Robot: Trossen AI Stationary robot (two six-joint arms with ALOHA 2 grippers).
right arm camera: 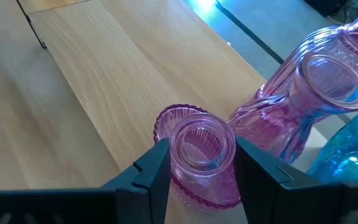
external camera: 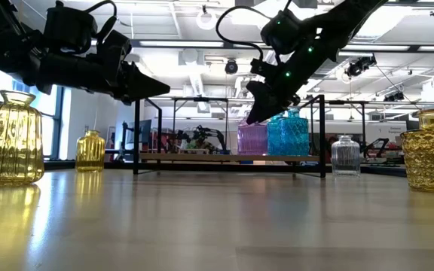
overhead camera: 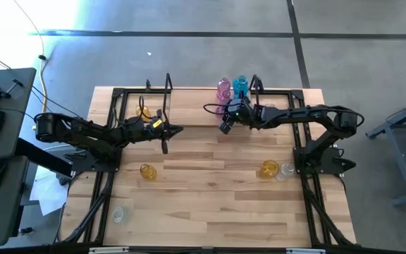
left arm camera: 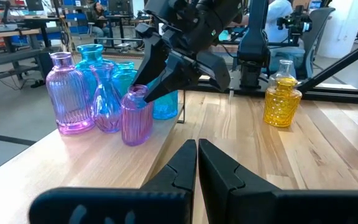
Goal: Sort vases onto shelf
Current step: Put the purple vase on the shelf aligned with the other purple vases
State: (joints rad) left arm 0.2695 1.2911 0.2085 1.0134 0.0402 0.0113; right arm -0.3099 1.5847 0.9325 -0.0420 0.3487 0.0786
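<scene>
Shelf (overhead camera: 189, 116) spans surface's (overhead camera: 210, 204) far edge; right tool (right arm camera: 196, 163) over its pink-blue cluster, pinching small pink vase (right arm camera: 199, 158) by neck, likely to seat it beside taller pink vase (right arm camera: 303, 99); left tool (left arm camera: 197, 163) pressed together, empty, waiting

l pincer (left arm camera: 197, 163) shut, r pincer (right arm camera: 194, 163) clamped

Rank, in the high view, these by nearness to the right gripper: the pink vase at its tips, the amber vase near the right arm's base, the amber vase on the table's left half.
From the right gripper:
1. Pink vase, at its tips on the shelf.
2. Amber vase, right side, near that arm's base.
3. Amber vase, left half.
</scene>
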